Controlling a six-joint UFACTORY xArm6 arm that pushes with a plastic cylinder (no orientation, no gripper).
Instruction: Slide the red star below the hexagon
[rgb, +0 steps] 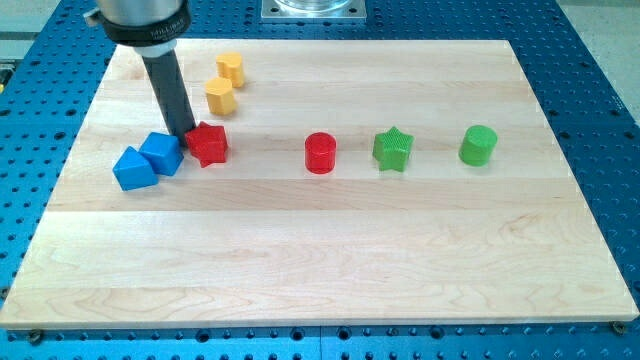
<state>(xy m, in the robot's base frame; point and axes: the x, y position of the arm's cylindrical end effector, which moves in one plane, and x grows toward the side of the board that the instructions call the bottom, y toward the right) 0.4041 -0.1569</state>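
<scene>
The red star (209, 144) lies on the wooden board (330, 270), left of the middle. My tip (186, 136) stands at the star's left edge, between it and a blue cube (161, 152), touching or almost touching both. Two yellow blocks sit above the star. The nearer one (220, 96), which looks hexagonal, is just above it, and the farther one (230, 68), which looks heart-shaped, is higher up.
A blue triangular block (133, 168) touches the blue cube's lower left. A red cylinder (320, 153), a green star (393, 149) and a green cylinder (478, 145) stand in a row to the view's right of the red star.
</scene>
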